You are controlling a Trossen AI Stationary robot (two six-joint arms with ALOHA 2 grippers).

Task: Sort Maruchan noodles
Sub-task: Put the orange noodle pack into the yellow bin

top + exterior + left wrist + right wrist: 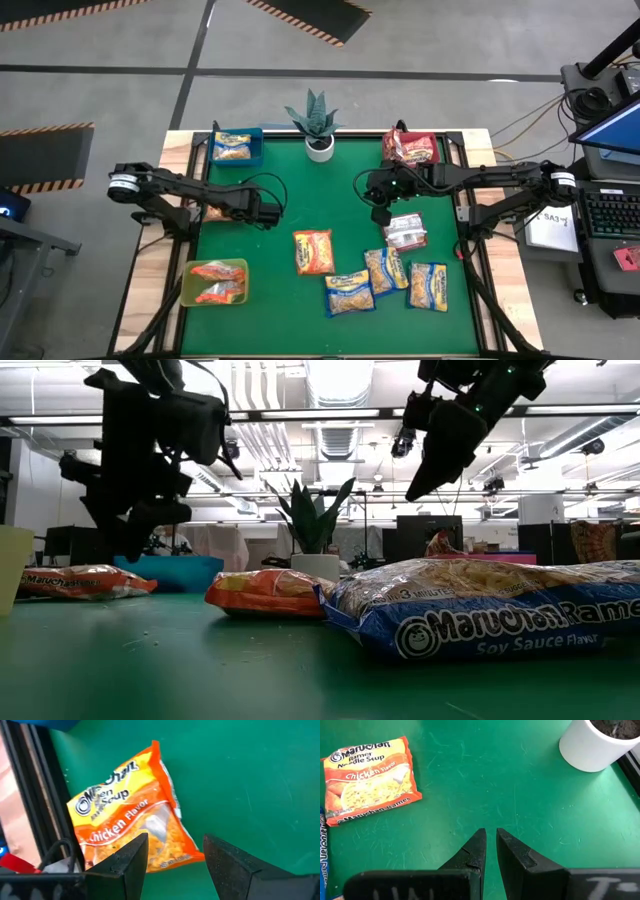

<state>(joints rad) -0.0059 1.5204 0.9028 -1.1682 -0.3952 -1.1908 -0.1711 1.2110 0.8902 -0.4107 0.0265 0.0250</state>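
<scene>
We see the noodles as flat, crinkly plastic packets, rectangular and glossy: one orange packet [313, 251] lies mid-mat, three blue-edged yellow packets [387, 280] sit in a loose row near the front right, and a silvery-grey packet [405, 232] lies just beyond them. A second orange one [132, 810], printed "Chicken Flavor", lies at the mat's left edge under the left gripper [268, 212], whose jaws stand apart above it with nothing held. More packets lie in bins: two orange in the yellow-green bin [190, 285] at near left, yellow ones in the blue bin [254, 135] at far left, red ones in the red bin [391, 139] at far right; we cannot count those last two lots. The right gripper [381, 212] hovers over bare green mat [260, 320] with its jaws together, empty. A spiky plant in a smooth white round pot [319, 149] stands at the far middle.
</scene>
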